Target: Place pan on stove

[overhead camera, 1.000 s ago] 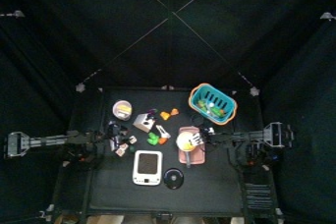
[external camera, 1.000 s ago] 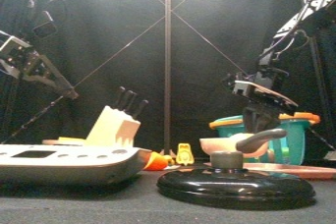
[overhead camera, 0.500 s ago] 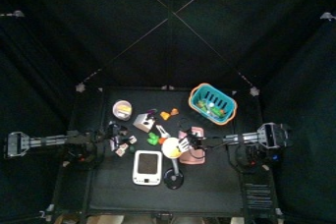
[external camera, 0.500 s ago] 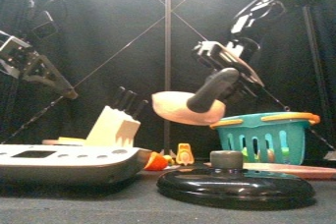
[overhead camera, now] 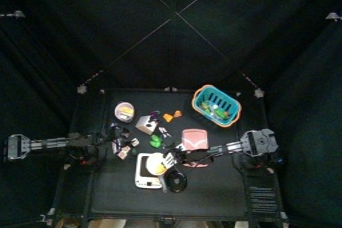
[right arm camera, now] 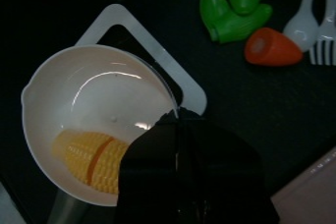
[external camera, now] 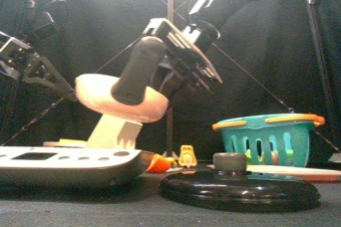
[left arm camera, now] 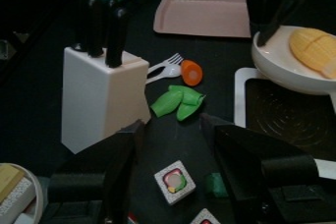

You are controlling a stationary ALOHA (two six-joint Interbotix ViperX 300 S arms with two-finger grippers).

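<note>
The pan (external camera: 118, 98), white inside with a yellow piece in it, hangs in the air by its rim, and my right gripper (external camera: 163, 60) is shut on that rim. From above, the pan (overhead camera: 162, 165) is over the right part of the white stove (overhead camera: 146, 171), with the right gripper (overhead camera: 181, 160) beside it. The right wrist view shows the pan (right arm camera: 89, 130) above a corner of the stove (right arm camera: 116, 20) and the right gripper (right arm camera: 178, 122) clamped on the rim. My left gripper (left arm camera: 184, 184) rests open at the table's left, apart from the stove (left arm camera: 250, 81) and the pan (left arm camera: 305, 55).
A dark round lid (overhead camera: 177, 182) lies right of the stove. The pink pad (overhead camera: 195, 138), teal basket (overhead camera: 214, 104) and white knife block (overhead camera: 144, 124) stand further back. Green and orange toy food (left arm camera: 179, 98) and a small picture tile (left arm camera: 175, 181) lie near the left gripper.
The right gripper has lifted the pan off the pink pad and carried it left, to above the stove. The left arm has not moved.
</note>
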